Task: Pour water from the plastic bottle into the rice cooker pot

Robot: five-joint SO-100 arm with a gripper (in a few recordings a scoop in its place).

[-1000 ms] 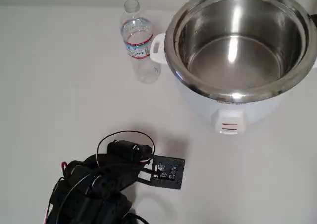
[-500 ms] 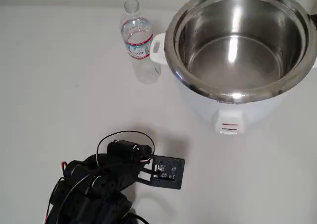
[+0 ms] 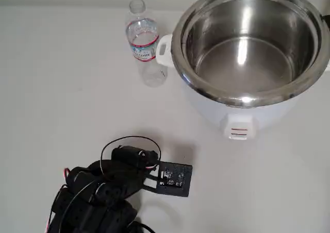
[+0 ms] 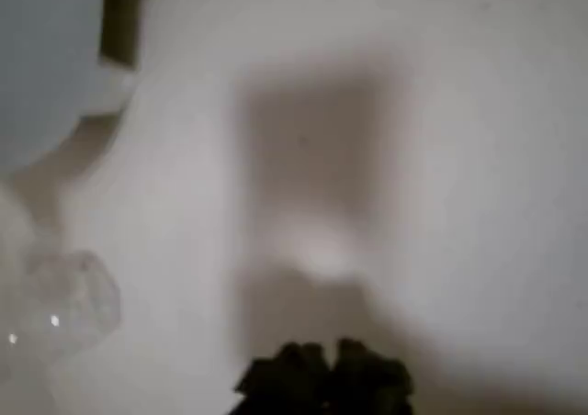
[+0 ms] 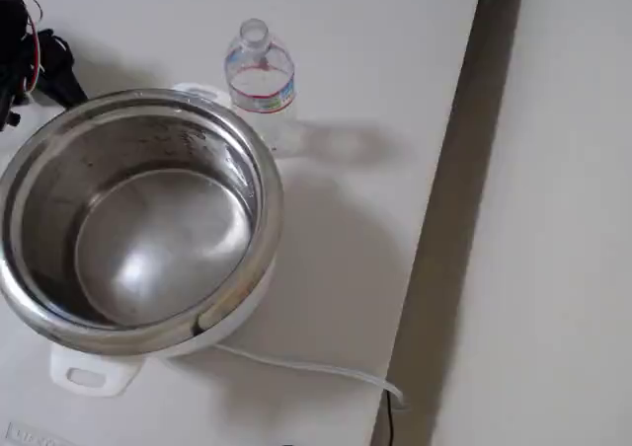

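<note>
The jaws [image 4: 323, 371] appear in the wrist view as a dark, blurred shape at the bottom centre of the frame, over bare white surface [image 4: 441, 158] — whether they are parted or closed cannot be told, and nothing is seen between them. In the overhead view the black arm [image 3: 103, 192] sits folded at the lower left of the frame, with looping wires and a small dark circuit board at its right end.

The plastic bottle [image 3: 144, 42] stands upright and capless at the upper centre of the overhead view, well apart from the arm. Just to its right is the rice cooker pot [image 3: 250, 42], a shiny steel bowl in a white body; the body's side handle [image 3: 163, 50] is just beside the bottle. The fixed view shows the bottle [image 5: 261, 76] at the top, behind the pot [image 5: 138, 219], and a white cord [image 5: 316, 367] trailing lower right.
</note>
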